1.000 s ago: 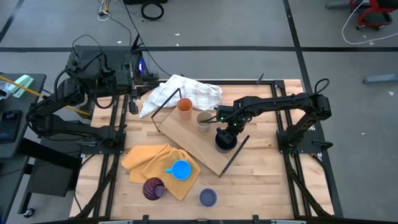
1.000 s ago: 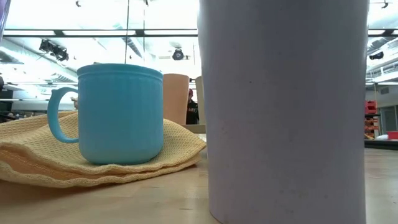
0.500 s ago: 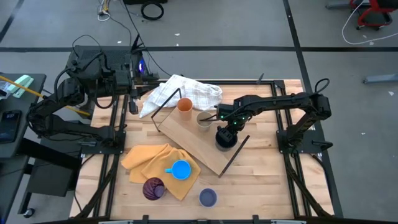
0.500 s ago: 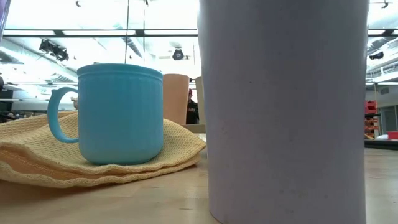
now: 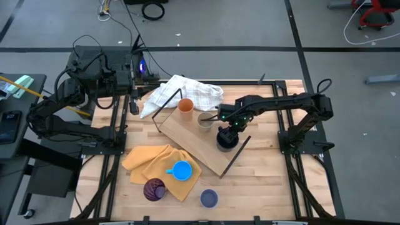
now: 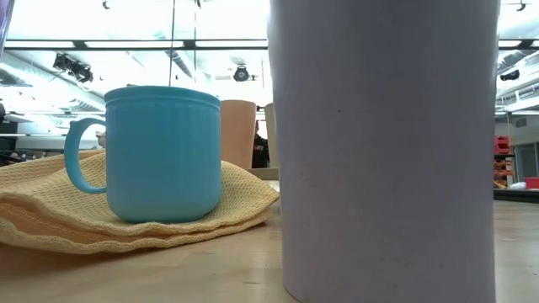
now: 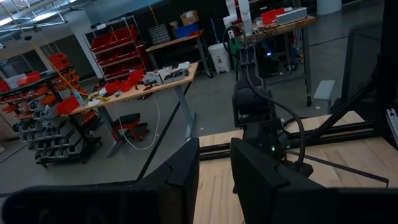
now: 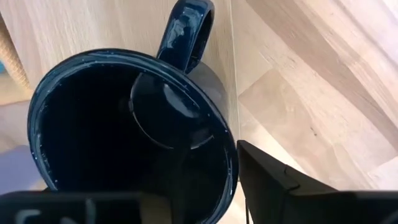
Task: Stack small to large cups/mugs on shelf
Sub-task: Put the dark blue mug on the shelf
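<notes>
Low view, nearest first: a pale lavender cup [image 6: 383, 147] stands upright so close that it fills the right half of the picture. Behind it a bright blue mug [image 6: 160, 151] sits upright on a folded yellow cloth [image 6: 126, 215], its handle pointing to the picture's left. Farther back the sides of an orange cup [image 6: 238, 133] and a tan cup [image 6: 269, 135] show, both upright.

From the high view, the lavender cup [image 5: 209, 198] is at the near edge of the bench [image 5: 262, 187], open end up and empty. The dark purple cup [image 5: 154, 189] rests at the cloth's edge, just beside the blue mug [image 5: 182, 170]. The shelf [image 5: 197, 145], a light wooden board on a thin black wire frame, lies skewed across the middle of the bench. On it the orange cup [image 5: 185, 105], the tan cup [image 5: 205, 120] and a dark navy mug [image 5: 226, 140] form a rough row, mouths up. A white checked cloth [image 5: 181, 92] lies beyond the shelf.

The right end effector [image 5: 230, 131] is over the navy mug; in the right wrist view the mug [image 8: 124, 124] is empty, its handle pointing away, with one finger [image 8: 280, 186] outside the rim, and the fingers are opening about its wall.

The left end effector [image 7: 214, 168] is drawn back at the far left off the bench, fingers narrowly apart and holding nothing.
</notes>
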